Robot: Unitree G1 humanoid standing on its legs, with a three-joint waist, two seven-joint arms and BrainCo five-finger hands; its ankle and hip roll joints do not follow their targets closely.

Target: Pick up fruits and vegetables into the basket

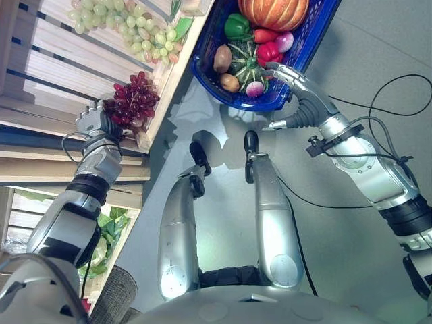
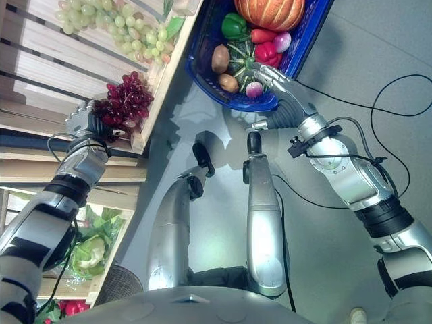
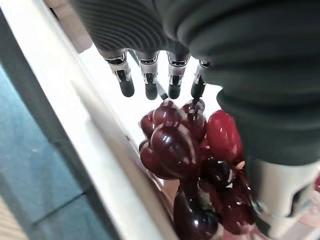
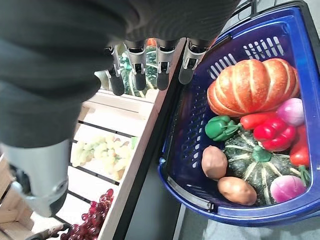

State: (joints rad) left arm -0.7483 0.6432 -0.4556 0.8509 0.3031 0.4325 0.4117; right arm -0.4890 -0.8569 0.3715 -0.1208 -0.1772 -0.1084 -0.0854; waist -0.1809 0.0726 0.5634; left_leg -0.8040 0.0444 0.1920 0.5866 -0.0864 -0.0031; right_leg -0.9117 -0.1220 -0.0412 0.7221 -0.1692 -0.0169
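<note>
A bunch of red grapes (image 1: 133, 100) lies at the near corner of a wooden crate (image 1: 172, 81). My left hand (image 1: 94, 123) is at the bunch's near end. In the left wrist view its fingers (image 3: 150, 80) reach out straight above the red grapes (image 3: 172, 145) and the thumb (image 3: 280, 200) stands beside them, so the hand is open. The blue basket (image 1: 202, 74) holds a pumpkin (image 1: 273, 12), a green pepper (image 1: 236, 25), a red pepper (image 1: 268, 52), a green squash (image 1: 246, 62) and two potatoes (image 1: 222, 58). My right hand (image 1: 300, 84) lies at the basket's near rim, fingers (image 4: 163, 75) straight.
Green grapes (image 1: 128, 23) lie farther back in the same crate. A lower crate at the left holds leafy greens (image 2: 91, 250). Grey floor spreads to the right of the basket.
</note>
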